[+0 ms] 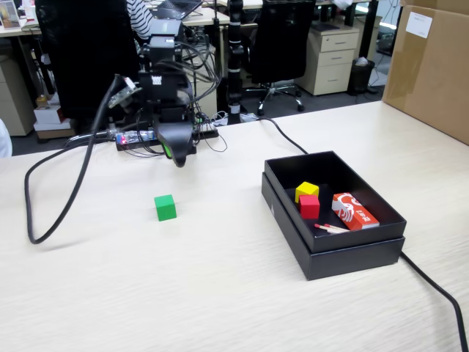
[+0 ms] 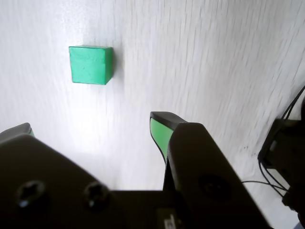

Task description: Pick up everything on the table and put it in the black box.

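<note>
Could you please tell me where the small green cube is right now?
In the fixed view the small green cube sits alone on the pale wood-grain table, left of the shallow black box and just ahead of the open gripper.

The pale beige wood-grain laminate surface (image 1: 220,293) looks smooth. The shallow black box (image 1: 352,257) is matt, the small green cube (image 2: 90,64) plain and faintly grainy.

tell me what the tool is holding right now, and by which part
Nothing. The tool is open with bare table between its jaws, and the green cube sits apart on the table.
</note>
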Robot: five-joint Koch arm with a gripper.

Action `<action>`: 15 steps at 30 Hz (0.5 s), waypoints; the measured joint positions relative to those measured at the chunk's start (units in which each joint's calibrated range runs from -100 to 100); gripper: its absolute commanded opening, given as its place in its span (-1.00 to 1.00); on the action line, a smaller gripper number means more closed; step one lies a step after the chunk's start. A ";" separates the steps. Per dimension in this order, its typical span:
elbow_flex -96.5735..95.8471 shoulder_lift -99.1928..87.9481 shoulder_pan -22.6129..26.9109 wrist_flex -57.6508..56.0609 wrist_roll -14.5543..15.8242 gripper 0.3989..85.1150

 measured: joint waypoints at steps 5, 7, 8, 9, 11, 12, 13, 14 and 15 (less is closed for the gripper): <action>4.93 11.00 -1.51 0.23 -0.63 0.13; 6.30 14.11 -1.76 0.31 -0.68 0.13; 6.39 16.83 -1.90 0.31 -0.68 0.13; 6.75 18.25 -1.95 0.31 -0.63 0.13; 8.58 19.81 -2.10 0.31 -0.73 0.13; 9.77 20.84 -2.25 0.39 -0.73 0.13; 10.31 21.62 -2.39 0.39 -0.73 0.13; 10.41 22.39 -2.54 0.39 -0.78 0.13; 10.31 23.04 -2.59 0.39 -0.83 0.12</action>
